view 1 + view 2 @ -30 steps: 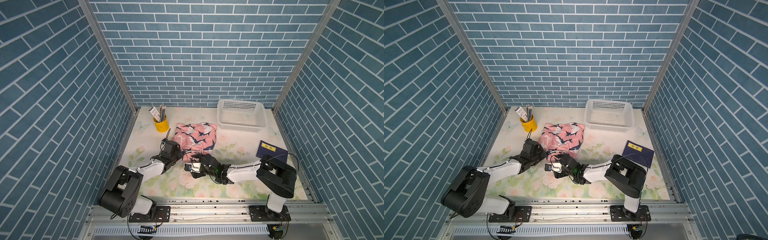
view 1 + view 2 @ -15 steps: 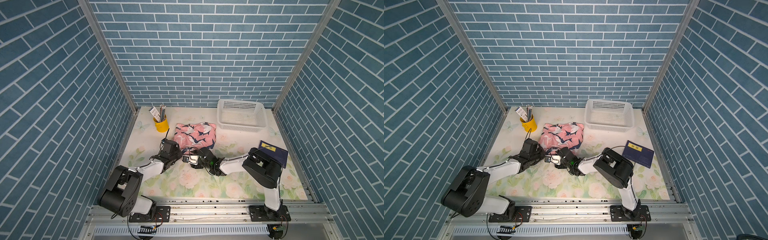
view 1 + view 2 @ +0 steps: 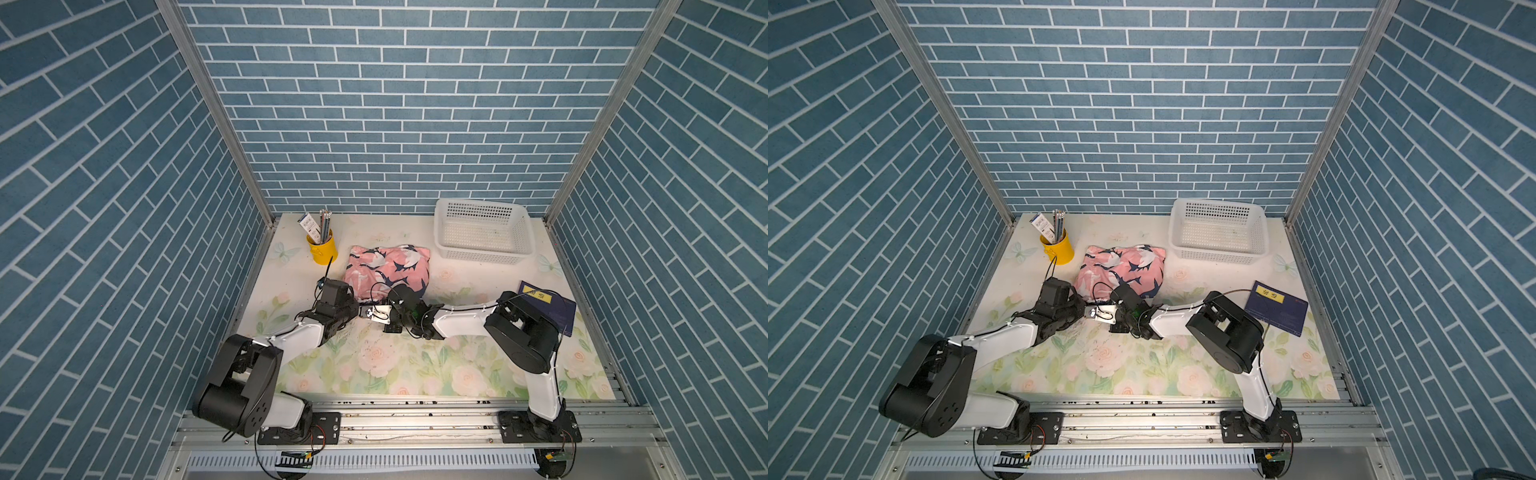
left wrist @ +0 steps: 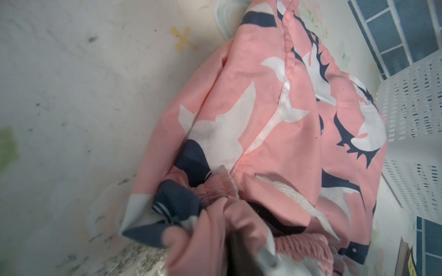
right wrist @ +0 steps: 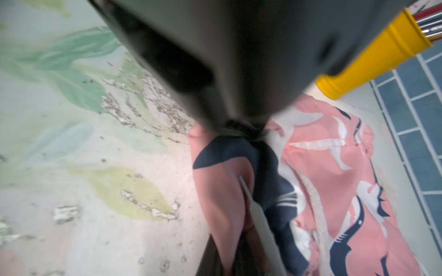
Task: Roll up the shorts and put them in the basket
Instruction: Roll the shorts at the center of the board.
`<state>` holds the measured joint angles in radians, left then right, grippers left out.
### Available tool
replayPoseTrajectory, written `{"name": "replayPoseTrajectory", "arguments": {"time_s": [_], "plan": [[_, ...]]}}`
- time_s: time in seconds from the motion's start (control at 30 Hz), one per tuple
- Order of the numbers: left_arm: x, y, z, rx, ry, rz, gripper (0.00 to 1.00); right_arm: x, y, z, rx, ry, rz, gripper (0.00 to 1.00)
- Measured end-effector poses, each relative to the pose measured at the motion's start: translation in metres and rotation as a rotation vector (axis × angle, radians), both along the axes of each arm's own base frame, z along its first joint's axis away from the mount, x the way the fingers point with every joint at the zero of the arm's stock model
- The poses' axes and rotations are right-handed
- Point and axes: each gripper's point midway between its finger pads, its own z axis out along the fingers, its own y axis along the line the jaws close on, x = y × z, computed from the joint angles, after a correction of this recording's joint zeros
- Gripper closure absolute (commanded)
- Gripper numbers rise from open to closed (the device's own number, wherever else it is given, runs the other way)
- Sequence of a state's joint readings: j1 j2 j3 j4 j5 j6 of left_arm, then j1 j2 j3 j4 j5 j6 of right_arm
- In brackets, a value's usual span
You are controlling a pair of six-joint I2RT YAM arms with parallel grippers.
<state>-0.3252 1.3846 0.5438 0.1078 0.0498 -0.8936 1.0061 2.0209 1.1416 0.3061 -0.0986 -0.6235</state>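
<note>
The pink shark-print shorts (image 3: pixel 395 266) (image 3: pixel 1129 266) lie bunched at mid table. Both grippers meet at their near left corner. My left gripper (image 3: pixel 355 302) (image 4: pixel 239 253) is buried in folds of the shorts (image 4: pixel 287 119), beside the gathered waistband and white drawstring. Blur and cloth hide how its jaws stand. My right gripper (image 3: pixel 368 309) (image 5: pixel 236 251) is shut on a pink fold of the shorts (image 5: pixel 334 191). The left gripper's dark body fills the right wrist view just beyond it.
A yellow pencil cup (image 3: pixel 322 249) stands left of the shorts. A white basket (image 3: pixel 482 253) sits at the back right. A dark blue book (image 3: pixel 548 309) lies at the right edge, behind the right arm's elbow. A floral mat (image 3: pixel 415 365) covers the table.
My right gripper has moved left and away from me to the shorts' near left corner and shut on the fabric. The left gripper has stayed at that corner.
</note>
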Motion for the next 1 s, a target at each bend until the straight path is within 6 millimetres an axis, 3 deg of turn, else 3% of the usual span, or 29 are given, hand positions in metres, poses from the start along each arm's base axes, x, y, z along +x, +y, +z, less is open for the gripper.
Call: {"name": "replayPoseTrajectory", "arguments": {"time_s": [0.07, 0.13, 0.33, 0.5, 0.6, 0.77, 1.0], "plan": [[-0.003, 0.007, 0.007, 0.009, -0.012, 0.017, 0.14, -0.007, 0.005, 0.003, 0.006, 0.056, 0.027, 1.00], [-0.005, 0.015, 0.019, 0.021, -0.039, 0.039, 0.10, -0.014, 0.012, 0.010, 0.024, 0.109, 0.052, 1.00], [-0.015, 0.041, 0.065, 0.053, -0.161, 0.131, 0.10, -0.040, 0.021, 0.025, 0.069, 0.295, 0.144, 1.00], [-0.030, 0.046, 0.099, 0.008, -0.269, 0.153, 0.14, -0.045, 0.001, 0.005, 0.017, 0.515, 0.064, 1.00], [-0.042, 0.051, 0.094, 0.000, -0.261, 0.167, 0.14, -0.041, -0.004, 0.001, 0.023, 0.612, 0.034, 1.00], [-0.067, 0.058, 0.066, 0.002, -0.192, 0.184, 0.14, -0.031, -0.004, 0.006, 0.059, 0.768, -0.005, 1.00], [-0.087, 0.053, 0.036, -0.043, -0.157, 0.185, 0.10, -0.017, -0.002, 0.011, 0.106, 0.971, -0.054, 1.00]]}}
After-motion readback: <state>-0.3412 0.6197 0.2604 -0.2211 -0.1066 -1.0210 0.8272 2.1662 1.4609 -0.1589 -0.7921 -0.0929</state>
